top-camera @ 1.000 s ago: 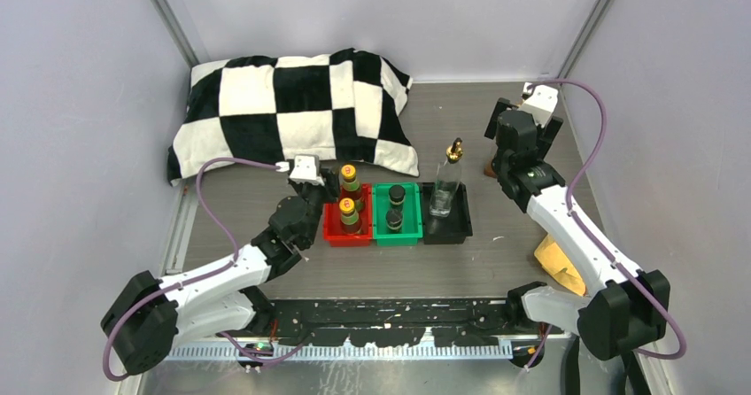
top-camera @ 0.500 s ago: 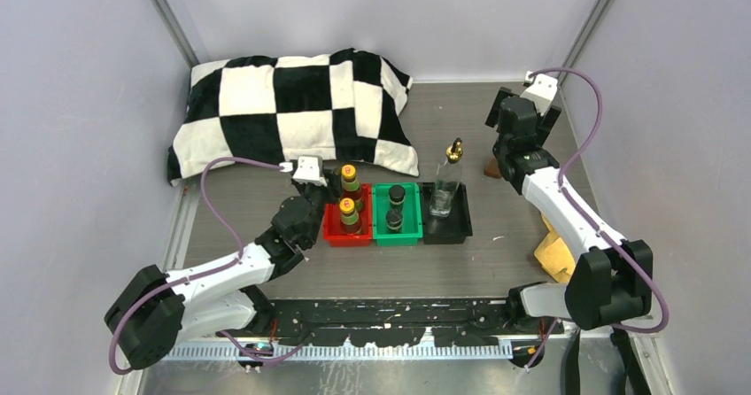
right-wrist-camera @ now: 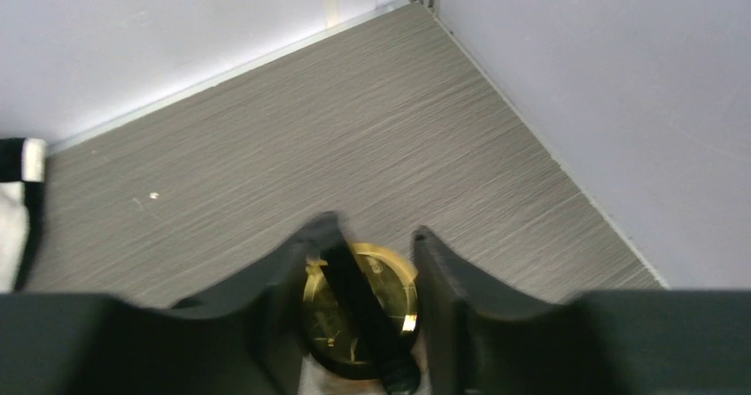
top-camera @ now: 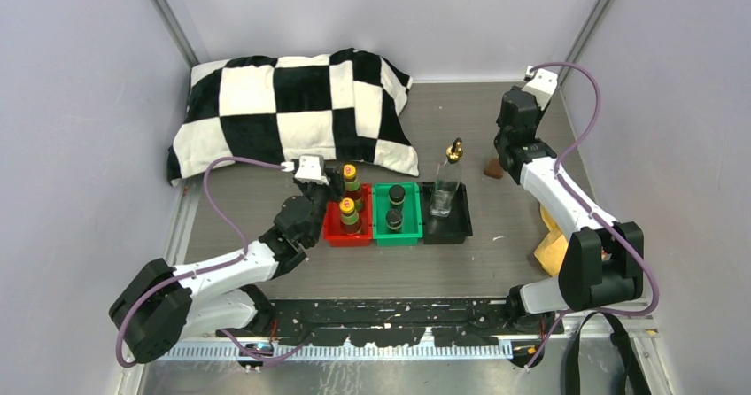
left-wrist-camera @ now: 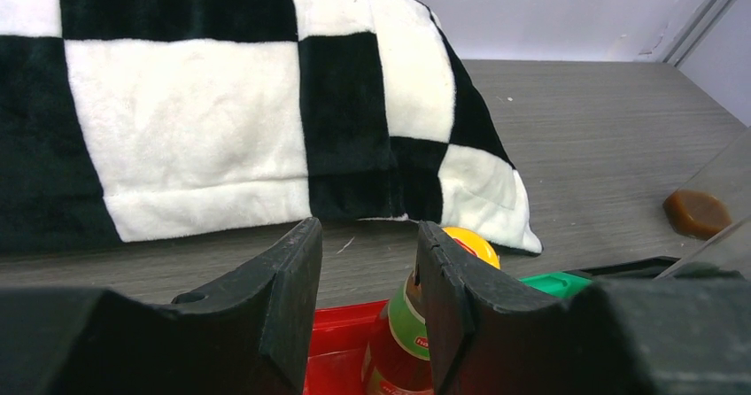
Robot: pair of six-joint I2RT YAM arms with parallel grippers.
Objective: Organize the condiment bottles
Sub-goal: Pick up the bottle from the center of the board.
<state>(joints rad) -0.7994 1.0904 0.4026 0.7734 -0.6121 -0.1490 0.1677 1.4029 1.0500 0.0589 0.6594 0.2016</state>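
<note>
Two orange-capped bottles (top-camera: 352,175) (top-camera: 349,211) stand in the red tray (top-camera: 347,241). Two black-capped bottles (top-camera: 397,193) stand in the green tray (top-camera: 396,241). A clear glass bottle (top-camera: 445,191) with a gold top stands in the black tray (top-camera: 456,228). My left gripper (top-camera: 335,179) (left-wrist-camera: 367,227) is open at the red tray's back left, with nothing between its fingers. The far orange-capped bottle (left-wrist-camera: 474,246) shows behind its right finger. My right gripper (top-camera: 514,116) (right-wrist-camera: 375,227), at the back right, is shut on another bottle's gold pourer top (right-wrist-camera: 385,275). That bottle's body is mostly hidden.
A black-and-white checked pillow (top-camera: 292,112) fills the back left, close behind the trays. A little brown sauce (top-camera: 492,170) (left-wrist-camera: 697,213) sits in the bottle at the right gripper. A yellow object (top-camera: 553,251) lies near the right edge. Walls close in on the back right corner.
My right arm has swung further back toward the corner and its jaws have narrowed onto the gold top. The left arm has edged slightly forward by the red tray.
</note>
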